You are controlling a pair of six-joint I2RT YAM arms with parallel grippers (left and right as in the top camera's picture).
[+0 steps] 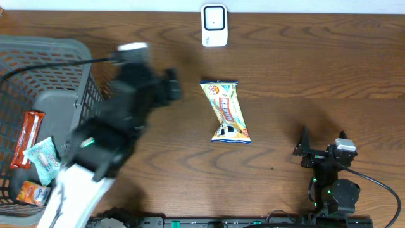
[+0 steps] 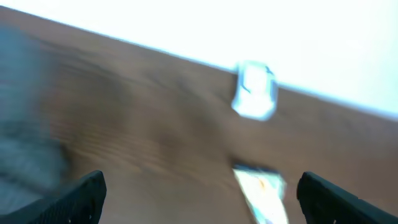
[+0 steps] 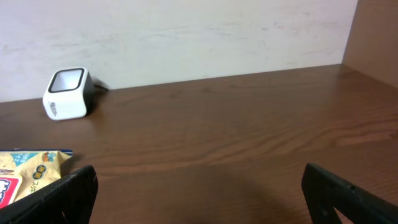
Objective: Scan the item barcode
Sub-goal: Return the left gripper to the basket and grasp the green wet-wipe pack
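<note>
Overhead: the left gripper (image 1: pixel 169 85), smeared by blur, hangs over the wooden table (image 1: pixel 297 69) with its jaws too blurred to read. A snack packet (image 1: pixel 228 113) lies flat just beyond its tip, apart from it. The white barcode scanner (image 1: pixel 214 25) stands farther off, past the packet at the table's far edge. Behind the arm sits a grey plastic basket (image 1: pixel 38 50) holding a red bar (image 1: pixel 28 136), a pale green sachet (image 1: pixel 41 158) and an orange pack (image 1: pixel 31 190). The right gripper (image 1: pixel 323 151) rests near the table's near edge, fingers spread, well clear of the packet.

Left wrist: the picture is heavily blurred. The black fingers (image 2: pixel 87 196) stand wide apart at the frame's sides of the left gripper (image 2: pixel 199 202), with nothing between them. The snack packet (image 2: pixel 261 186) lies ahead, slightly toward the right finger. The barcode scanner (image 2: pixel 255 90) is farther ahead, against the pale wall.

Right wrist: the right gripper (image 3: pixel 205 193) is spread wide and empty above bare wood. The end of the snack packet (image 3: pixel 25 174) shows beside its left finger (image 3: pixel 68 193). The barcode scanner (image 3: pixel 67 93) stands beyond, at the wall.
</note>
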